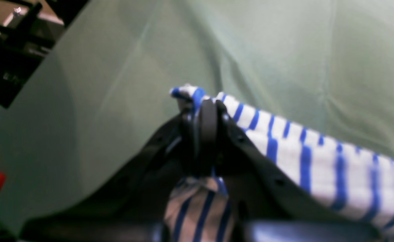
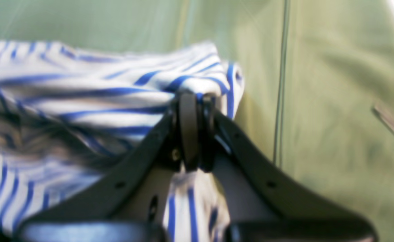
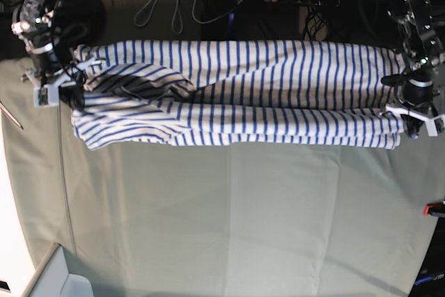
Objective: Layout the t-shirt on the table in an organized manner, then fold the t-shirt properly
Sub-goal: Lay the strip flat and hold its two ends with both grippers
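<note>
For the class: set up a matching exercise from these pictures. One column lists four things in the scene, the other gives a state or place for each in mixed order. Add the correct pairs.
Column one:
1. t-shirt
2. table
3. left tool
4. red clamp

Column two:
A. covered in pale grey-green cloth
B. at the table's edge
C. stretched between the two arms
D. shut on striped fabric

Pairs: 1-C, 2-A, 3-D, 4-B

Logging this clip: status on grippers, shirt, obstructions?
Left gripper shut on shirt. Right gripper shut on its other end. Shirt stretched between them at the table's far edge. Nothing in the way.
</note>
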